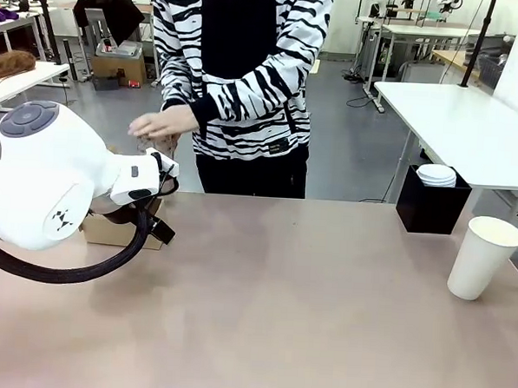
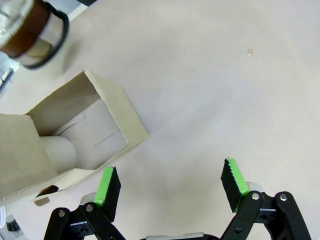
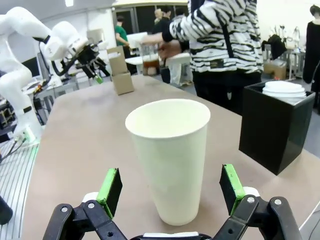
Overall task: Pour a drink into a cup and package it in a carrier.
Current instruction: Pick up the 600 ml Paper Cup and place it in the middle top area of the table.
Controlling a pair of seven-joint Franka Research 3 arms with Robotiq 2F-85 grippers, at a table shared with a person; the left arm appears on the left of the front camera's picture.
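left pincer [image 2: 170, 182] spread wide over the desk [image 2: 210, 75] beside the cardboard carrier [image 2: 127, 112], right pincer [image 3: 170, 184] also apart, white cup [image 3: 169, 145] upright just ahead of it, drink [image 2: 27, 30] in the pitcher [image 3: 150, 54] by the person's hand [image 1: 163, 121]

A black box [image 1: 432, 212] is parked at the table's [image 1: 305, 318] far right edge, white lids [image 1: 436, 175] stacked at its top.

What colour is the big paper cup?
The cup is plain white, clearest in the right wrist view.
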